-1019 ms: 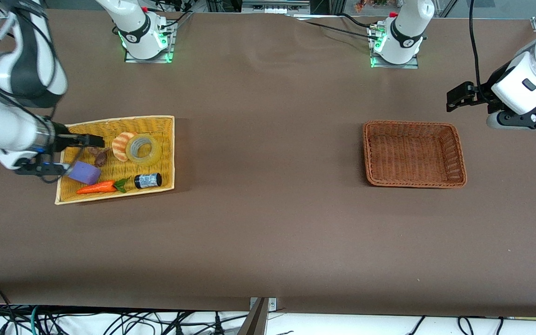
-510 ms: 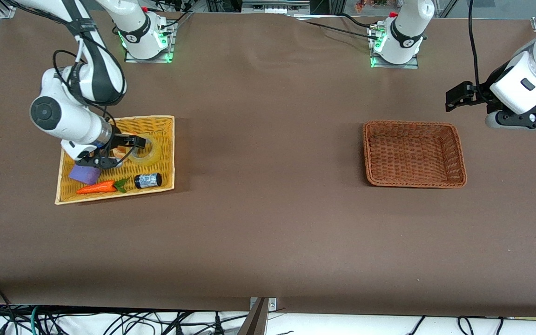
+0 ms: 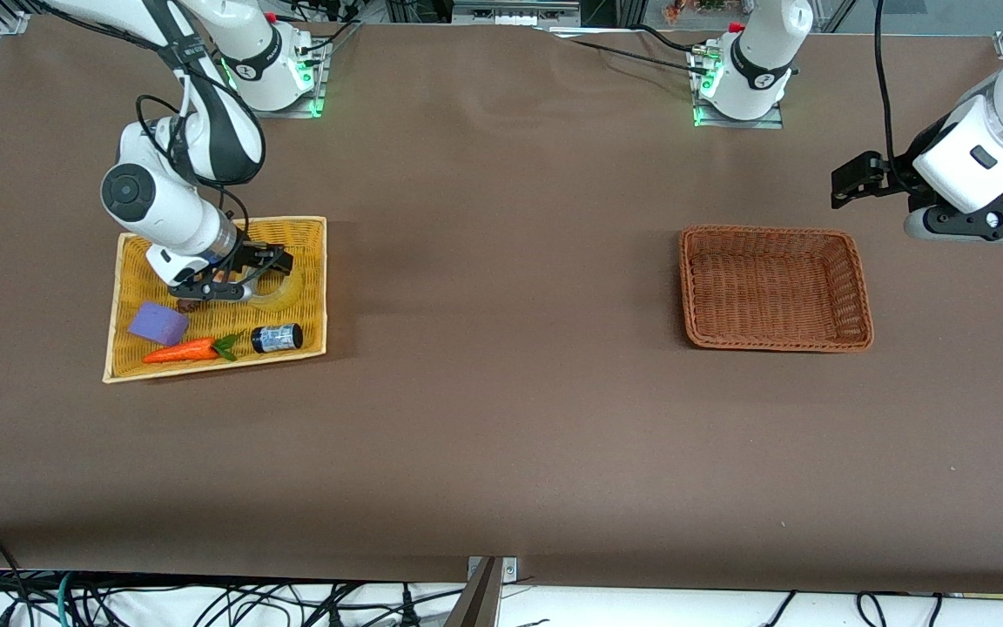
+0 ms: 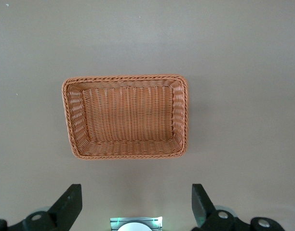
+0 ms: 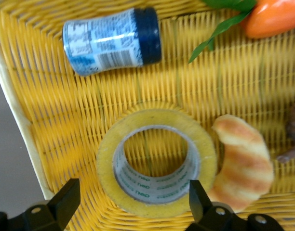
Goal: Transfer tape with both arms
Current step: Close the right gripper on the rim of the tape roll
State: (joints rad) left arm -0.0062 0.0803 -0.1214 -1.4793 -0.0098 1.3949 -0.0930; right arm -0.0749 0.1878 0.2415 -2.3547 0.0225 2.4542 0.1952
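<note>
The tape [image 5: 154, 120], a yellowish ring with a grey core, lies flat in the yellow basket [image 3: 317, 228] at the right arm's end of the table. My right gripper [image 3: 268, 264] hangs open just over it and hides most of the roll [image 3: 286, 293] in the front view. In the right wrist view the gripper [image 5: 133, 199] has one finger on either side of the ring and grips nothing. My left gripper [image 3: 854, 178] waits high up at the left arm's end, open and empty [image 4: 135, 204], above the table beside the brown basket [image 4: 65, 115].
In the yellow basket, an orange-striped croissant toy [image 5: 244, 159] touches the tape. A small dark-capped bottle [image 3: 277, 338], a toy carrot [image 3: 184, 351] and a purple block [image 3: 158, 323] lie nearer the front camera. The brown wicker basket [image 3: 684, 287] holds nothing.
The right arm has swung in from the basket's outer end and now holds its gripper over the tape. The left arm has hardly moved. Both grippers stayed open.
</note>
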